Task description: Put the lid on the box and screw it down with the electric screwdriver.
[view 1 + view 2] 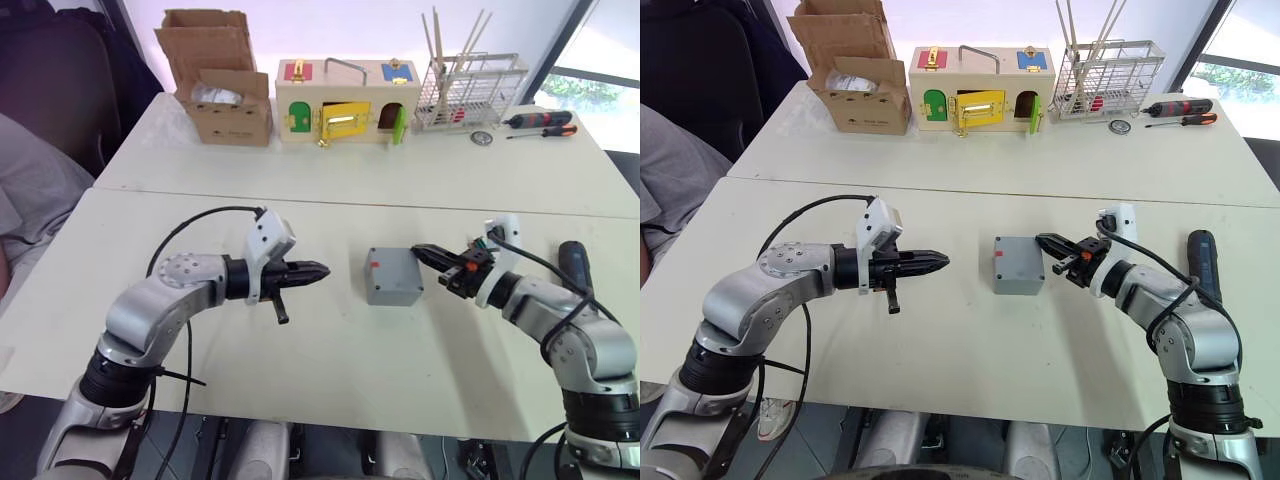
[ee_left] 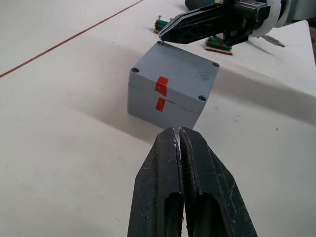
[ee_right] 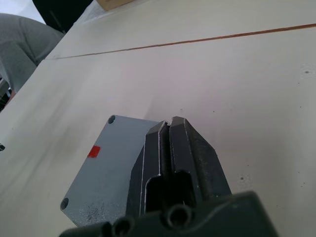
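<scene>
A pale cream table (image 1: 300, 350) carries everything. The small grey plastic box (image 1: 393, 276) with red marks sits mid-table, closed by its flat grey lid (image 2: 177, 66). Well to the right of the box lies the dark blue-black cylindrical electric screwdriver (image 1: 577, 263). Far behind the box stand a brown cardboard box (image 1: 215, 80), a wooden box with coloured doors (image 1: 347, 102), a white wire basket (image 1: 470, 93) and two red-and-black hand screwdrivers (image 1: 540, 124).

Lid (image 2: 174, 66) on box (image 2: 163, 101), between pincers.

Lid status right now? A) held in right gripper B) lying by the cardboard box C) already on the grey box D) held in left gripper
C: the lid sits flush on the box, red marks lined up across the seam, while the left gripper is shut on nothing and the right gripper holds a small screw.
</scene>
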You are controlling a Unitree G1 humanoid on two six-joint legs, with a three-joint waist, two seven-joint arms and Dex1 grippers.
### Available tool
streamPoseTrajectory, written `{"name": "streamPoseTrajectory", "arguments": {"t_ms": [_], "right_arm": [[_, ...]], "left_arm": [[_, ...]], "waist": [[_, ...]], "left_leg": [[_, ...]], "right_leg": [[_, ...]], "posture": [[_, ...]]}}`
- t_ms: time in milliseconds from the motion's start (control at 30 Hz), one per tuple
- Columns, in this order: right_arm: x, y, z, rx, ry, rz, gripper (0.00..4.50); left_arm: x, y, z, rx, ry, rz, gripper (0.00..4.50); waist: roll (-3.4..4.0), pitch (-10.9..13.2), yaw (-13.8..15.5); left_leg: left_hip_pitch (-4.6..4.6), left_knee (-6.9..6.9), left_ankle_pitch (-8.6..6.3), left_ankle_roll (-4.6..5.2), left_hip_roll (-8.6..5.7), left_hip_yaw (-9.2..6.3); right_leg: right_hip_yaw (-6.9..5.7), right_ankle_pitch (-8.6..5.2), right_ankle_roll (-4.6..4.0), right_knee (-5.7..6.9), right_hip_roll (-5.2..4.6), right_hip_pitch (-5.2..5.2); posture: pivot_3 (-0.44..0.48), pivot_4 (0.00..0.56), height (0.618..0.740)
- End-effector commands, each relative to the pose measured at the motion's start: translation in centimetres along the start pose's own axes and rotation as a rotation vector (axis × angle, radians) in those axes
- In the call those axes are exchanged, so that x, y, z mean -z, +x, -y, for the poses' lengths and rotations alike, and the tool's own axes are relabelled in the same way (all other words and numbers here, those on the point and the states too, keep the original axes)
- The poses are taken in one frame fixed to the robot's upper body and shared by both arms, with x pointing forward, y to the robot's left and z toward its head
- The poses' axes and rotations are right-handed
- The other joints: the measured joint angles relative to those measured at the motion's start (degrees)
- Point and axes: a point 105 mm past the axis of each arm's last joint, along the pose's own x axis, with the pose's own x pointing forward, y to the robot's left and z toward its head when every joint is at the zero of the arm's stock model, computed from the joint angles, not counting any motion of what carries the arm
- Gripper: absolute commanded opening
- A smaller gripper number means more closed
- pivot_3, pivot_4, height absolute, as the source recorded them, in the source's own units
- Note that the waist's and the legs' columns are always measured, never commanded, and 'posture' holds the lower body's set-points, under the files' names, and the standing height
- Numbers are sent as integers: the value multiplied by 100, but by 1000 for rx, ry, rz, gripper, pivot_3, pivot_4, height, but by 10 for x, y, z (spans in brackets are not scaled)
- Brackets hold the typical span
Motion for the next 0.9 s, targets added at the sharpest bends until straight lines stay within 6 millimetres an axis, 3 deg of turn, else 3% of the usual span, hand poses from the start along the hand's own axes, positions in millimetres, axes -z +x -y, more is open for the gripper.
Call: {"name": "streamPoseTrajectory", "arguments": {"t_ms": [33,67,167,267,333,400,500,567,767,900], "right_arm": [[-10,1,-3,-24,-45,26,566],[-11,1,-4,-29,-49,23,831],[-13,-2,-4,-37,-61,16,2502],[-18,-6,-1,-20,-82,19,3883],[-23,-11,2,-3,-106,19,4478],[-33,-21,9,26,-124,24,4478],[-71,-65,45,171,-198,-34,4478],[-78,-90,65,259,-222,-137,4478],[-83,-144,91,351,-185,-429,4478],[-64,-185,120,491,-2,-663,4478]], "left_arm": [[-12,2,4,17,55,34,99],[-12,2,4,18,56,35,99],[-13,4,5,22,60,40,99],[-15,5,6,29,67,48,99],[-16,6,7,38,74,53,99],[-18,8,10,55,82,59,99],[-29,17,27,152,125,92,99],[-32,23,39,210,152,99,99],[-28,32,69,333,241,71,99],[-18,39,80,384,296,31,99]], "waist": [[0,0,2],[0,0,3],[0,0,9],[0,0,7],[0,0,10],[0,0,12],[8,4,47],[8,4,30],[12,1,-20],[15,0,-28]], "left_leg": [[0,0,0,0,0,0],[0,0,0,0,0,0],[0,0,0,0,0,0],[0,0,0,0,0,0],[0,0,0,0,0,0],[0,0,0,0,0,0],[-3,1,-1,2,-5,1],[-4,3,-17,28,-8,2],[-2,-2,-21,35,4,4],[-2,0,-21,36,2,12]], "right_leg": [[0,0,0,0,0,0],[0,0,0,0,0,0],[0,0,0,0,-1,0],[0,0,0,0,-1,0],[0,0,0,0,-1,0],[0,0,0,-1,-1,0],[0,0,0,-3,-6,1],[0,0,-1,-8,-10,5],[1,-1,-2,-6,-2,-3],[8,-12,-23,-3,-7,-9]], "posture": [[0,150,729],[0,150,729],[0,150,729],[0,150,729],[0,150,729],[0,150,729],[0,150,729],[0,150,729],[0,150,729],[0,150,729]]}}
